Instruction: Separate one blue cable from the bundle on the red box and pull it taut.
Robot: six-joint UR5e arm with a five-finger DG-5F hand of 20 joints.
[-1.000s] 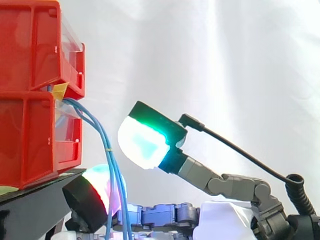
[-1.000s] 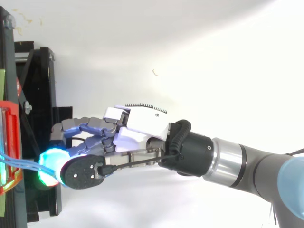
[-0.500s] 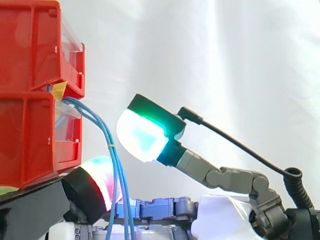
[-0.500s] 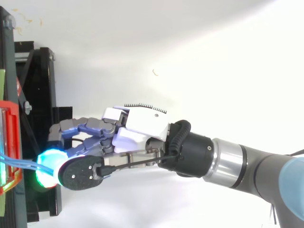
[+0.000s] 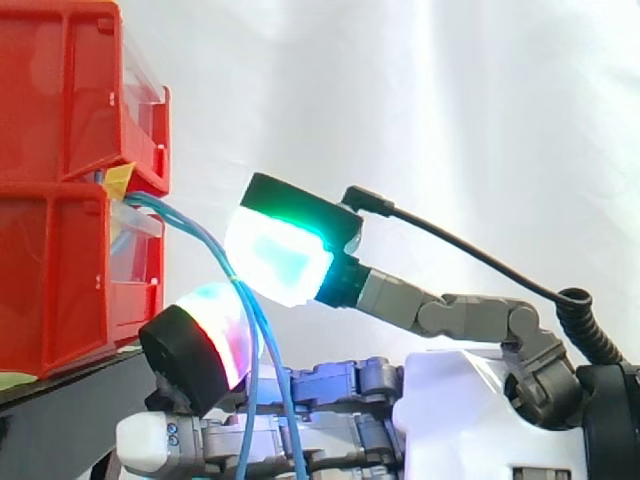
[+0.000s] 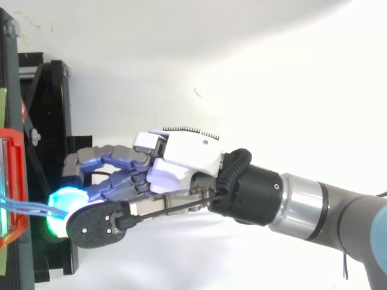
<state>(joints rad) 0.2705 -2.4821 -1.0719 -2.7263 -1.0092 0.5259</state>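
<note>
Several thin blue cables (image 5: 190, 228) come out between the two stacked red bins (image 5: 60, 270) and slant down to the right. They pass between two glowing pads of my hand (image 5: 480, 410). The thumb pad (image 5: 275, 255), green and cyan, is above them, and a finger pad (image 5: 215, 330), red and magenta, is below. The two pads sit close together on the strands. In the top view my hand (image 6: 187, 160) reaches left to the bin's edge (image 6: 15, 181), with the cables (image 6: 24, 207) running into its fingertips.
The bins rest on a black stand (image 5: 60, 420) that reaches right under my fingers (image 6: 51, 121). A piece of yellow tape (image 5: 120, 180) sits where the cables leave the bins. A white curtain hangs behind.
My hand has risen and its two pads have closed in on the cables. The strands, which already slanted to the right, now slant slightly more.
</note>
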